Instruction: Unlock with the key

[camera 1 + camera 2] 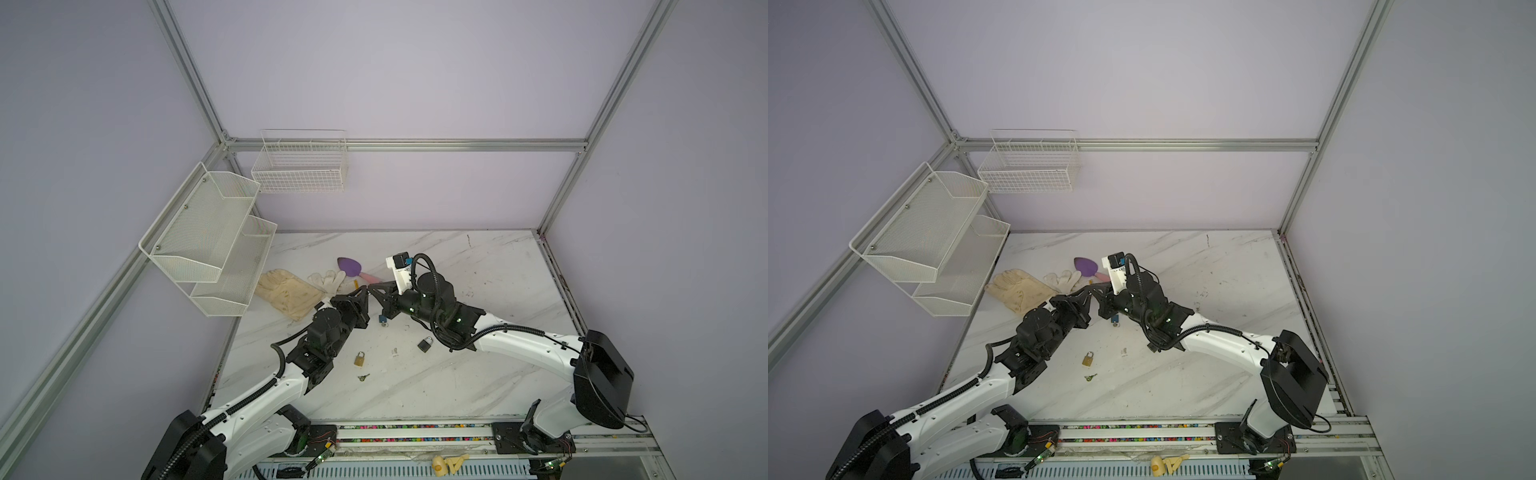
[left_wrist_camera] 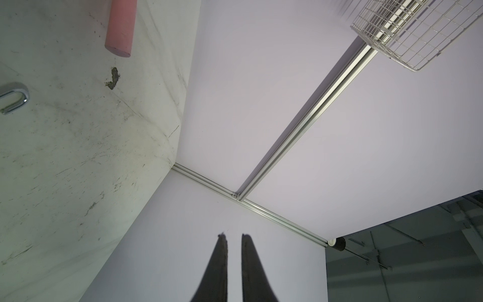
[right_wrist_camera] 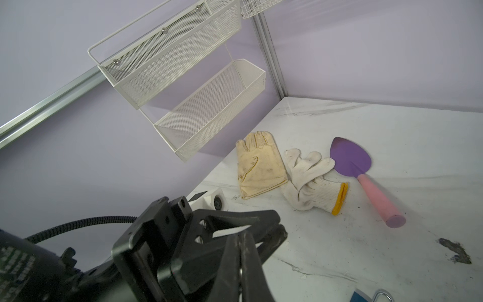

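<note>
A small, slim key (image 1: 363, 377) of dull metal lies flat on the near middle of the scuffed, marble-patterned table (image 1: 478, 382). It sits just beside a boxy brass padlock (image 1: 360, 358) with a curved steel shackle. 2 more locks rest farther in: a black padlock (image 1: 424, 344) to the right and a blue padlock (image 1: 382, 320) below the arms' meeting tips. The left gripper (image 2: 234, 236) shows tapered black fingers (image 2: 220, 261) a slim gap apart, with nothing seen between them. The right gripper (image 3: 241, 236) has its fingers pressed together.
</note>
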You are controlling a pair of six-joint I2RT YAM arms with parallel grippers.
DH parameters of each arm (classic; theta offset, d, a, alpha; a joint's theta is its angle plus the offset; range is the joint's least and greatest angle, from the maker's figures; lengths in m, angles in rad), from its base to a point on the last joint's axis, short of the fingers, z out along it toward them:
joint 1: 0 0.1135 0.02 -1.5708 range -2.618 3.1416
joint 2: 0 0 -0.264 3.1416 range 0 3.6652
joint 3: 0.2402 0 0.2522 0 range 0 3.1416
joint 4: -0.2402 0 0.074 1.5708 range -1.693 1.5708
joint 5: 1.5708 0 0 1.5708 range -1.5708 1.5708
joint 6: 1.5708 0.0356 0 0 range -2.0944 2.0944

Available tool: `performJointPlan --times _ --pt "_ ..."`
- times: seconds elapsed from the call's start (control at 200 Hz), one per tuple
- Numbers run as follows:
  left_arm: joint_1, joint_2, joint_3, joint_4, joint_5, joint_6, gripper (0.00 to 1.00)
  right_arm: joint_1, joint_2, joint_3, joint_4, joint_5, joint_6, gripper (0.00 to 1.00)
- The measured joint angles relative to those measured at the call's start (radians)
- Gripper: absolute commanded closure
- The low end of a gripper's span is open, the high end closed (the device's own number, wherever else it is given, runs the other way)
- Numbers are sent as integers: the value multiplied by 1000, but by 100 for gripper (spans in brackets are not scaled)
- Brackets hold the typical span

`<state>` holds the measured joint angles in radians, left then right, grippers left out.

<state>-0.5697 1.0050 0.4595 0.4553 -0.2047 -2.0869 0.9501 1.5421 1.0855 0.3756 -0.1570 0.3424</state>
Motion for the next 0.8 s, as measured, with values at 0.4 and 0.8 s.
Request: performJointPlan --times 0.4,0.8 --pt "0 5 0 16 7 0 100 0 -26 -17 -21 0 -28 100" --pt "13 14 31 61 28 318 100 -51 -134 -31 -76 -74 54 70"
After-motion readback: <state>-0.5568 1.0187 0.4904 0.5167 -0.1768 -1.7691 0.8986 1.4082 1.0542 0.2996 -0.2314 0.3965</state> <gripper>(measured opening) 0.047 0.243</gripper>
